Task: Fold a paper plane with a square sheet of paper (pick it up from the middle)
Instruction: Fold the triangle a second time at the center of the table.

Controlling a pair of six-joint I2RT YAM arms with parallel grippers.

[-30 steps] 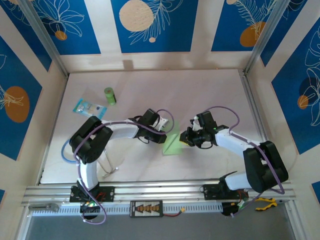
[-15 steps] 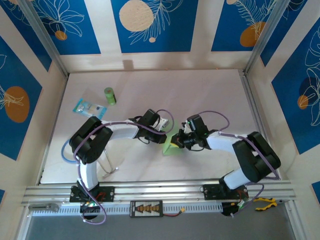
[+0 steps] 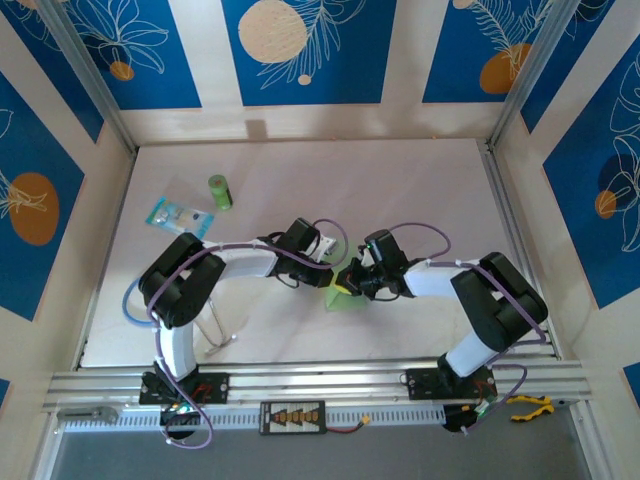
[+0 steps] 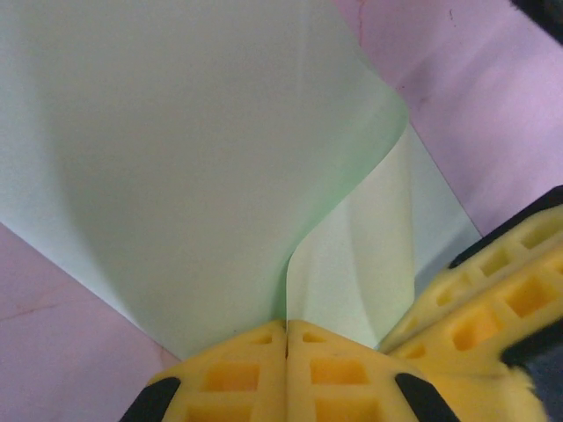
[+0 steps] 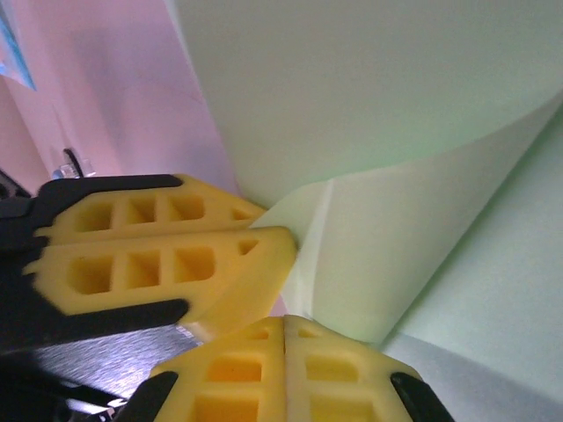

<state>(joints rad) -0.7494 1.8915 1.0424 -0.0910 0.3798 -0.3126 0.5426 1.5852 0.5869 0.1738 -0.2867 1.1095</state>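
Green cylinder (image 3: 219, 192), blue-printed packet (image 3: 180, 214) well apart, leftward. Curled pale-green paper sheet (image 3: 345, 297) clamped by left fingers (image 4: 237, 374), right fingers (image 5: 334, 369).

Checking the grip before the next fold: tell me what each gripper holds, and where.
Both hold the paper: the left gripper and right gripper pinch it at the curled fold, close together.

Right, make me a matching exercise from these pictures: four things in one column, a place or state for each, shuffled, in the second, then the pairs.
Column one:
1. square sheet of paper
2. green cylinder
3. blue-printed packet
4. left pincer

Column two:
a. on the far left part of the table, just beyond the packet
b. shut on the paper's edge
c. lying flat, farthest left of all
d. mid-table, partly curled over

Pairs: 1-d, 2-a, 3-c, 4-b
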